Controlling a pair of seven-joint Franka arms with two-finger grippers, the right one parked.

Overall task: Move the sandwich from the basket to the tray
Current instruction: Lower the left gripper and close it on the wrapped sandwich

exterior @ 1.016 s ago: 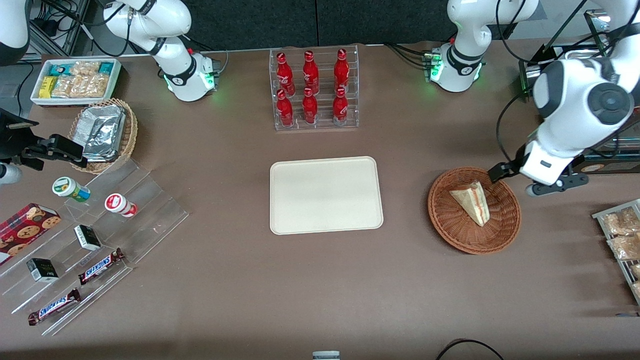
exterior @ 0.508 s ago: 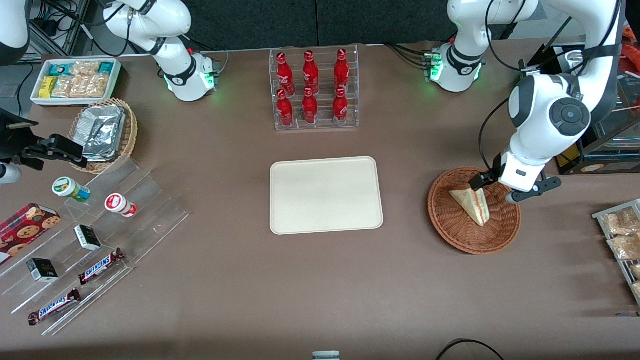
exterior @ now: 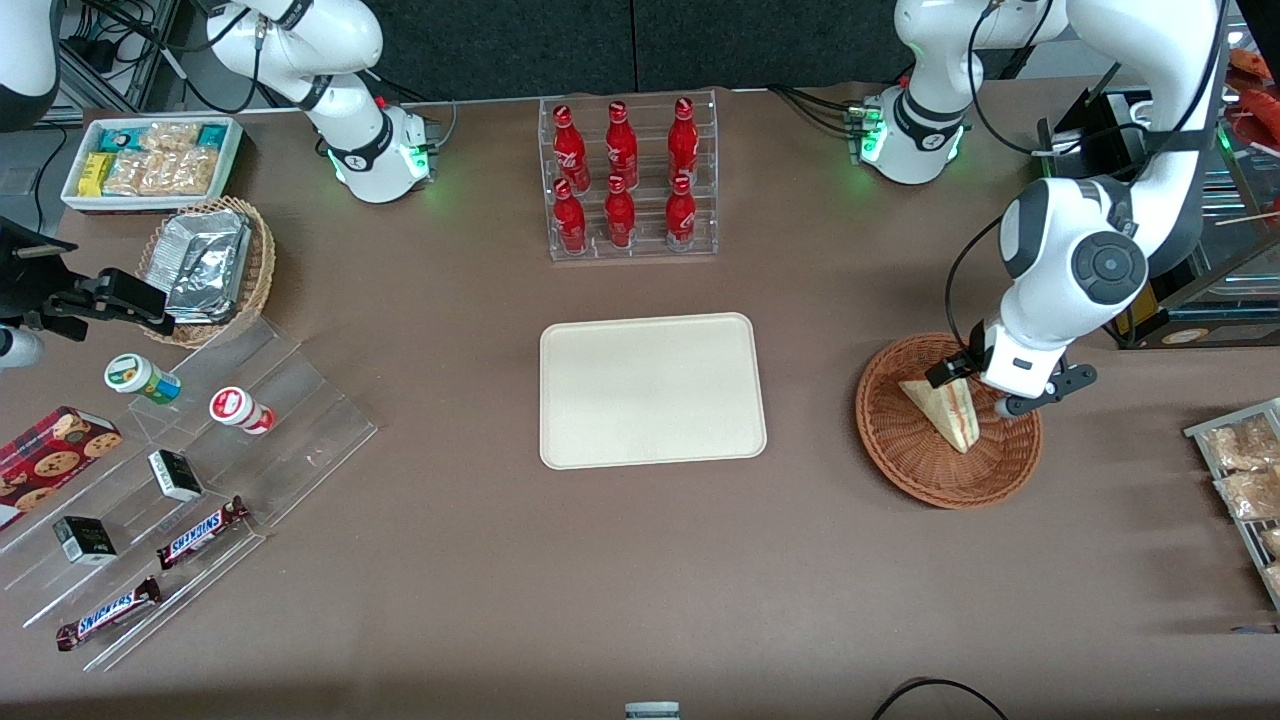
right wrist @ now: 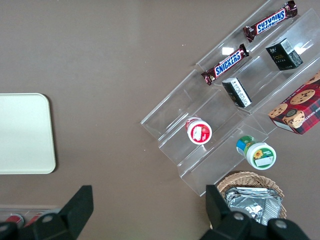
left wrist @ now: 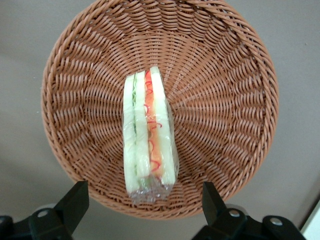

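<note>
Claw (exterior: 968,388) sits over the basket (exterior: 905,450), at the part of the rim farthest from the front cam, fingers (left wrist: 75,202) spread wide w/ nothing between them. I can see both fingertips in the wrist cam, apart from each other and not touching the sandwich (left wrist: 149,137). Sandwich (exterior: 945,408) lies in the basket (left wrist: 230,100) right under the claw, standing on edge w/ its cut face up: white bread, red and pale filling, a bit of green, clear wrap round it. Its long cut side is directly below the claw; its point is down in the basket. Wrist cam shows the wedge roughly centred between the two fingers, lengthwise along the gap.

Tray (exterior: 652,390) is on the tabletop (exterior: 820,580) well apart from the claw, off toward the parked arm's end, nothing on it. Rack of red bottles (exterior: 625,180) stands farther from the front cam than the tray, also well apart from the claw. Clear stepped display w/ candy bars (exterior: 195,530) and small tubs is at the parked arm's end, near the tan basket w/ foil packets (exterior: 205,265).
</note>
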